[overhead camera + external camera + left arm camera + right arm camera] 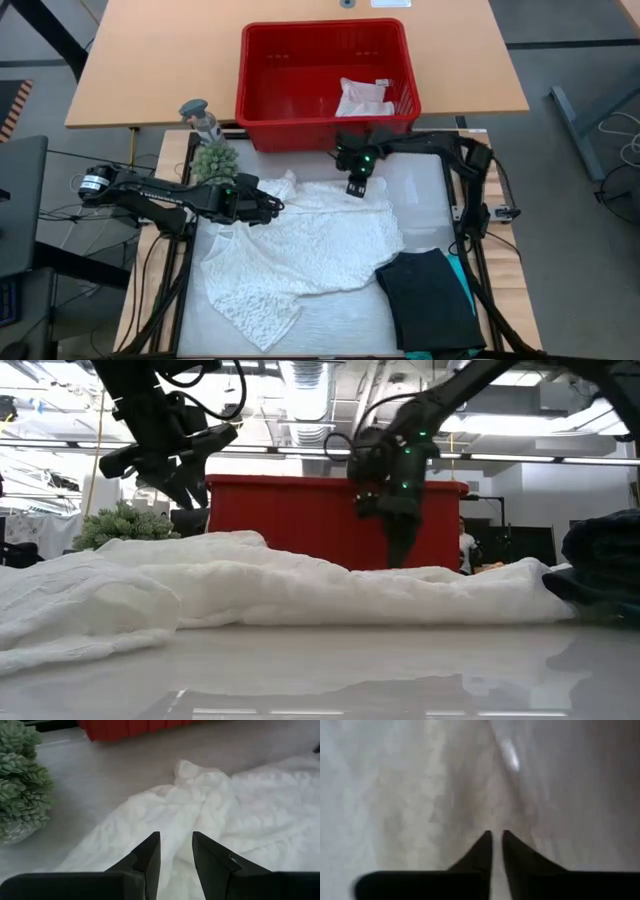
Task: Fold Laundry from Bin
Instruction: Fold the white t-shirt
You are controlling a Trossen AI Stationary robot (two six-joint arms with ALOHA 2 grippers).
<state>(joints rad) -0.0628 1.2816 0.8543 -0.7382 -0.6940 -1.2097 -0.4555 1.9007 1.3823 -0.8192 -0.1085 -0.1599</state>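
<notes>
The large white lacy top (300, 250) lies spread on the table, partly bunched toward its far left. My left gripper (272, 207) hovers open above that bunched part (200, 805), fingers slanting down, nothing between them. My right gripper (357, 188) points down, shut, at the top's far edge (400, 567), just in front of the red bin (262, 70). A small white cloth (363, 97) lies in the bin's right half. The black garment (430, 295) lies folded at the near right on a teal one (463, 280). My right gripper comes from above, pointing down, with its fingertips (398, 555) at the surface of the white top near its far edge (470, 805). Whether they touch the cloth or have any of it between them, I cannot tell; the wrist view is blurred.
A green artificial plant (213, 160) and a grey object (200, 115) stand at the table's far left, close to my left arm. The bin sits on a wooden table beyond the work surface. Bare surface shows at the far right (420, 195) and near edge (340, 320).
</notes>
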